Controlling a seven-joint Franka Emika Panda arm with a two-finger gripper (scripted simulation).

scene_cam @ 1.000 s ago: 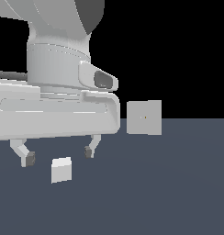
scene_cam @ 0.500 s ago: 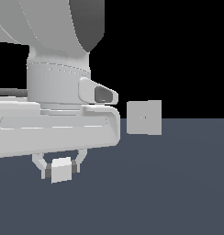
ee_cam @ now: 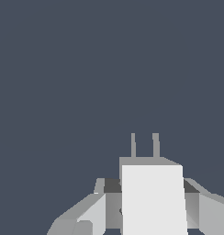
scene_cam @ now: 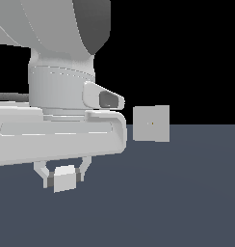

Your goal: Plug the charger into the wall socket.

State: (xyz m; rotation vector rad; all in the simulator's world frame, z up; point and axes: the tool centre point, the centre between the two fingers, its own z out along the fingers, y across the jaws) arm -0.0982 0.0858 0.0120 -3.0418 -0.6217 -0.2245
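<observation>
The charger (scene_cam: 65,177) is a small whitish block resting on the dark floor at the exterior view's lower left. My gripper (scene_cam: 64,182) reaches down over it, its two fingers (scene_cam: 46,179) pressed against the block's sides, shut on it. In the wrist view the charger (ee_cam: 153,199) shows two thin prongs (ee_cam: 144,145) sticking out ahead, and dark finger pads (ee_cam: 112,185) touch its flanks. The wall socket (scene_cam: 151,123), a flat upright light-grey square with a tiny yellowish dot at its centre, stands farther back to the exterior view's right. It is out of the wrist view.
The bulky white arm body (scene_cam: 57,135) fills the exterior view's upper left and hides the area behind it. Dark grey floor (scene_cam: 177,202) stretches between the charger and the socket.
The gripper came down over the charger, and its fingers went from spread wide apart to closed against the block's sides. The socket has not moved.
</observation>
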